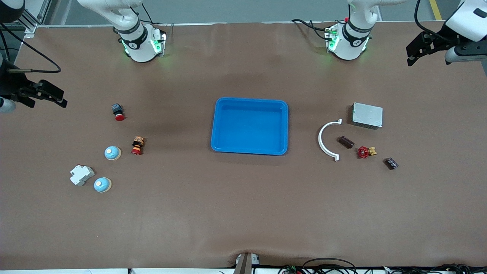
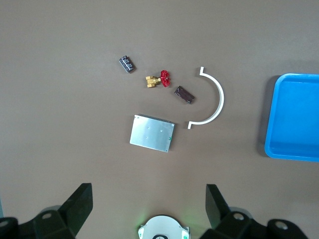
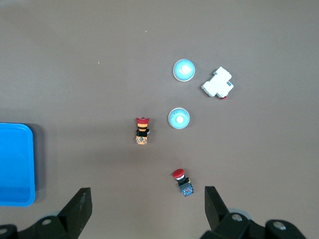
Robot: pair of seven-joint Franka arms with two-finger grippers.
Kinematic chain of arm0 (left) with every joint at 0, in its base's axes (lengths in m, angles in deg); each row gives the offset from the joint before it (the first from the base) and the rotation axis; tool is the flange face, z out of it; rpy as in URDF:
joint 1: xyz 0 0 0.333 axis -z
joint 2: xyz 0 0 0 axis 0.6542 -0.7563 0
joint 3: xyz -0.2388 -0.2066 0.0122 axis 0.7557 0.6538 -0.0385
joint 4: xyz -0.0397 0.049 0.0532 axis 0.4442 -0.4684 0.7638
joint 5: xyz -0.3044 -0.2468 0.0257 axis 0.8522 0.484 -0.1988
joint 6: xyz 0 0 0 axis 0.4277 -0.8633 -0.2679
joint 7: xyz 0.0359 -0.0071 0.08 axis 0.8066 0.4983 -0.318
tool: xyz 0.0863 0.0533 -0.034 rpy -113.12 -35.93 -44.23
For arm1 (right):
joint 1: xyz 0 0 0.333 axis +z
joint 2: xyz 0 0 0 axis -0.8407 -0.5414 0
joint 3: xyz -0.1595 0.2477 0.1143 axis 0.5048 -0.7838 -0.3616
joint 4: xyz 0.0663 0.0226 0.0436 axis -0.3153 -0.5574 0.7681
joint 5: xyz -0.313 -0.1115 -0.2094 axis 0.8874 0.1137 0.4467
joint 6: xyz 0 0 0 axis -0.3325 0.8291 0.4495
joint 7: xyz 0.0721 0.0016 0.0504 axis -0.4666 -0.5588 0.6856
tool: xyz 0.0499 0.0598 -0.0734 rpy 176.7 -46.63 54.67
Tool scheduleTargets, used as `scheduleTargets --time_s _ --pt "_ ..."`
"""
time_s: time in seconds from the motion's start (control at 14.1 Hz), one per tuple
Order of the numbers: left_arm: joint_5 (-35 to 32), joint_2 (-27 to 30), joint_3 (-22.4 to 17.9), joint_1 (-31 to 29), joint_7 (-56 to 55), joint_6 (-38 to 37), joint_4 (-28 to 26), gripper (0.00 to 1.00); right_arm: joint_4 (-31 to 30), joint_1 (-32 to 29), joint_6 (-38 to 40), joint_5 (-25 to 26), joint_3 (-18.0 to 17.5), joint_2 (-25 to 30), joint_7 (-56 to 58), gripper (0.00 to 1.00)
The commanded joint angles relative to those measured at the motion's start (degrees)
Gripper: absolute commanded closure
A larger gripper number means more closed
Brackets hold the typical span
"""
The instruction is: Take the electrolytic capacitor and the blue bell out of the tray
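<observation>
Two round light-blue bells [image 1: 112, 153] [image 1: 102, 185] sit on the table toward the right arm's end; both show in the right wrist view [image 3: 179, 118] [image 3: 184, 69]. A dark brown cylindrical capacitor [image 1: 346, 142] [image 2: 184, 94] lies toward the left arm's end, beside a white half ring [image 1: 327, 140]. A second small dark capacitor [image 1: 391, 163] [image 2: 127, 63] lies nearer the table's end. The blue tray [image 1: 218, 125] is empty at the centre. My right gripper [image 1: 47, 103] [image 3: 147, 199] and left gripper [image 1: 418, 57] [image 2: 148, 199] are open, empty and raised at their table ends.
Near the bells are a white breaker [image 1: 81, 174], an orange-and-red push button [image 1: 137, 145] and a red button switch [image 1: 118, 111]. Near the capacitors are a grey metal box [image 1: 367, 115] and a red-handled brass valve [image 1: 366, 152].
</observation>
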State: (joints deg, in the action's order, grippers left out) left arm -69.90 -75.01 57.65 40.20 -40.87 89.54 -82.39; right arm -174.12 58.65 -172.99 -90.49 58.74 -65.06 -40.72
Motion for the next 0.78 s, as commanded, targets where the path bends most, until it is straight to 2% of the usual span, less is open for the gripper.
scheduleTargets --time_s 0.0,0.71 --pt "-0.3 0.7 0.5 -0.2 0.0 -0.8 0.3 0.00 1.5 0.7 2.0 -0.4 0.0 0.4 -2.6 0.00" --pt "-0.2 0.1 1.9 0.2 -1.5 -1.1 0.7 0.00 4.1 0.8 6.3 -0.4 -0.1 0.1 -3.0 0.00"
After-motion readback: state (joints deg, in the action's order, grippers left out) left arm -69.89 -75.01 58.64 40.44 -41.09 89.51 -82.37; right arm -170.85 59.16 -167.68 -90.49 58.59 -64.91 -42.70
